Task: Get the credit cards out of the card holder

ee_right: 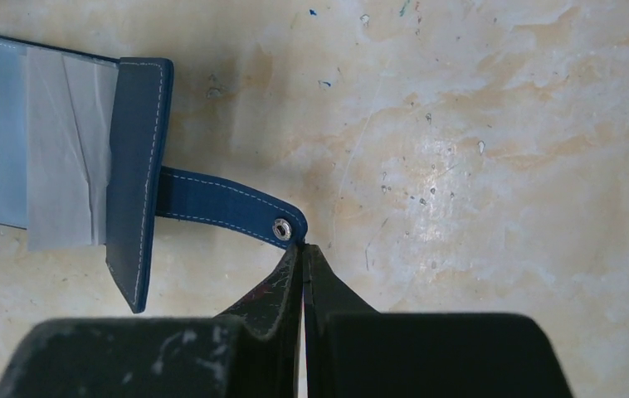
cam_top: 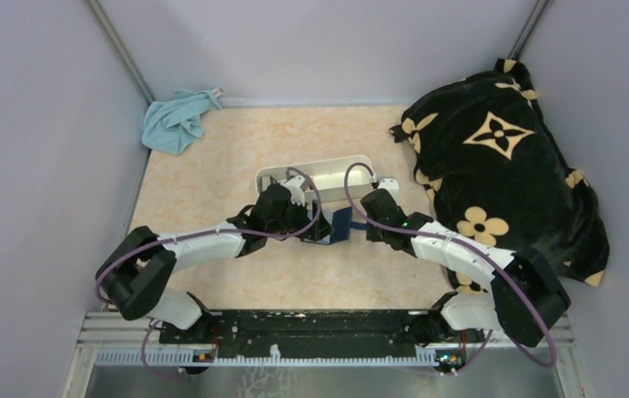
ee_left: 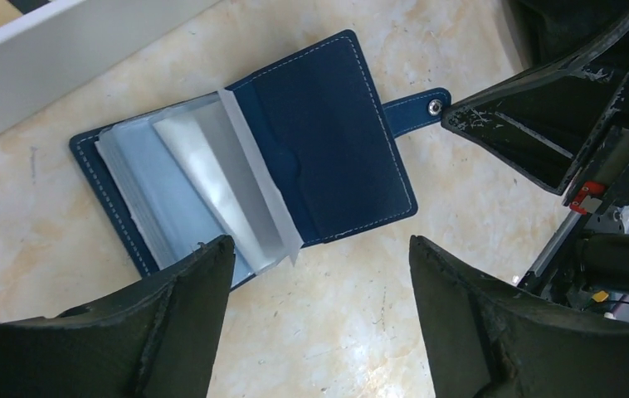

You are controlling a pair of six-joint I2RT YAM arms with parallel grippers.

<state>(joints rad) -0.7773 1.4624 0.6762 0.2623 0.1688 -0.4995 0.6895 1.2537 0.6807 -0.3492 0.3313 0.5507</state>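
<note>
The navy card holder lies open on the marbled table between my two grippers. Its clear plastic sleeves fan out from the left half and look pale grey. I cannot make out separate credit cards inside them. My left gripper is open and empty just above the holder's near edge, with its left finger over the sleeves. My right gripper is shut on the end of the snap tab, beside the metal snap. The cover is tilted up.
A long white tray stands just behind the holder and shows as a white wall in the left wrist view. A teal cloth lies at the back left. A black flowered blanket fills the right side.
</note>
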